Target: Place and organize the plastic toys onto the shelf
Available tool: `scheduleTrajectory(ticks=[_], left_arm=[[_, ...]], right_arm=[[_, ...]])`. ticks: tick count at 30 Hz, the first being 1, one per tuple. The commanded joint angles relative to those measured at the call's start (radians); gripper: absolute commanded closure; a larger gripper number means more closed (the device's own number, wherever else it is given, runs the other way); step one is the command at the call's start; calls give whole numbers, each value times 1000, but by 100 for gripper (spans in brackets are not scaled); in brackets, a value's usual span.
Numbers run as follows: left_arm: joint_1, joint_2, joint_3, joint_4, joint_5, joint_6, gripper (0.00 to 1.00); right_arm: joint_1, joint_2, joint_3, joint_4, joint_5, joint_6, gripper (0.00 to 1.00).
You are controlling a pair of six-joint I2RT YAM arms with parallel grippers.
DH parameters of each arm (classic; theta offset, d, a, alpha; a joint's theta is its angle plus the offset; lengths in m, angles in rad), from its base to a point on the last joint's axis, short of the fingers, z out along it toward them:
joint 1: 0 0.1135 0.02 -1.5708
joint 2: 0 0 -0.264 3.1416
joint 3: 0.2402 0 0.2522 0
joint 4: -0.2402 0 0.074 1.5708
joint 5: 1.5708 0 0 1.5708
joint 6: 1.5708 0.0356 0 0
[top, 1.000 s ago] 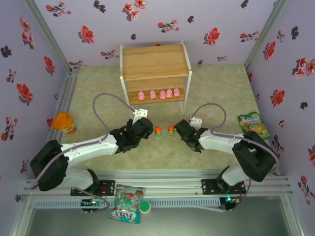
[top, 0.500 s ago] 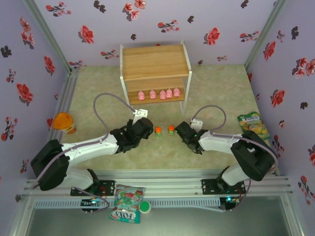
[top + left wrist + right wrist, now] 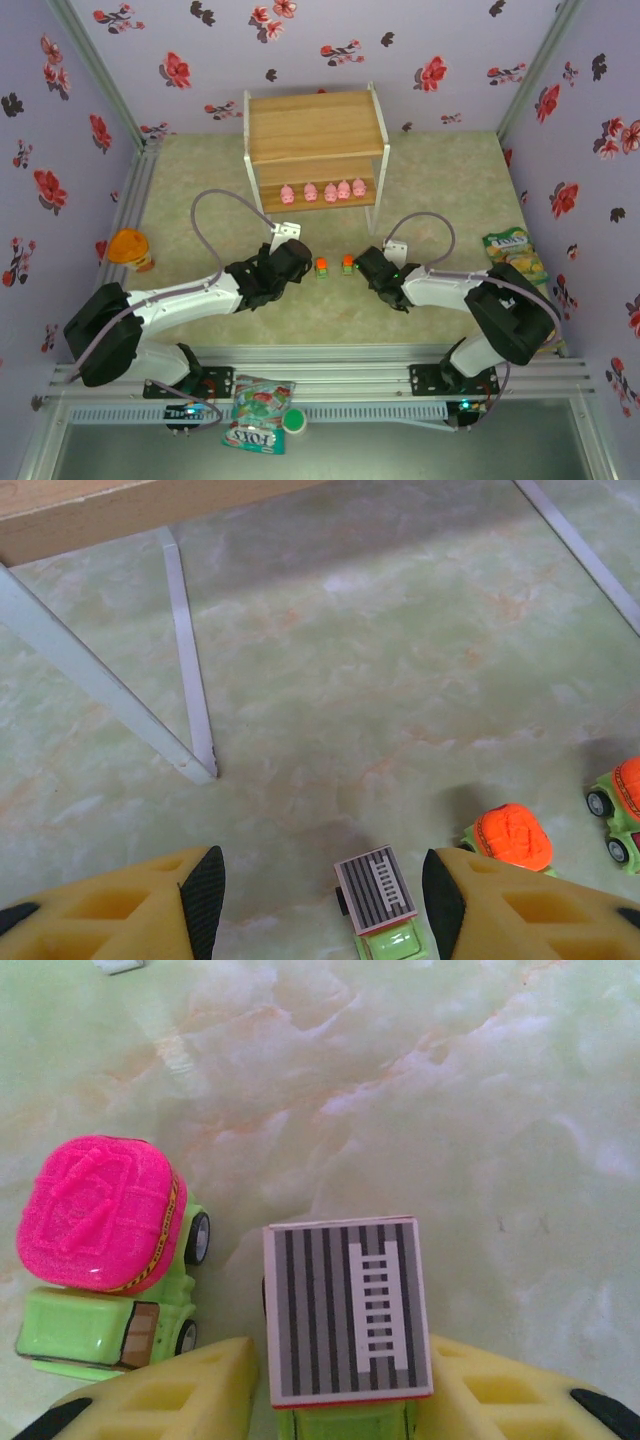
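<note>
Pigs [image 3: 323,190] stand in a row on the shelf's [image 3: 315,128] lower board, so that half looks sorted. The cars on the table [image 3: 190,190] in front of it are what is left. My left tool [image 3: 322,898] sits well above the table with its fingers spread either side of the left grey car [image 3: 378,905], not touching it and still too high to close on its flanks. Two orange cars [image 3: 510,837] sit just beside it. My right tool [image 3: 345,1400] straddles the right grey car [image 3: 345,1310] and seems not yet closed on its green sides, though the contact lies at the frame's edge and I can't be sure. A pink car [image 3: 100,1250] is just beside that one. Against a second ago, my arms have barely stirred, and the pigs and orange cars lie where they were.
</note>
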Motion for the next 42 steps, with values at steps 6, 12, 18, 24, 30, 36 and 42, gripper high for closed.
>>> scheduleTrajectory(ticks=[6,12,18,24,30,36,42], left_arm=[[9,15,16,-2,11,-11,41],[10,15,15,-3,10,-11,41],[10,18,16,-2,12,-11,41],[12,20,16,0,13,-11,41],[12,20,18,1,19,-13,41],[12,16,17,3,35,-23,41],[12,15,15,9,56,-31,41]], right_arm=[[-7,21,-6,12,44,-32,57],[-7,8,-12,14,52,-39,68],[-8,-31,-20,-1,57,-37,72],[-7,-146,-14,-87,68,-31,72],[9,-307,39,-235,101,-45,72],[49,-426,149,-380,160,-93,73],[81,-469,280,-457,158,-161,75]])
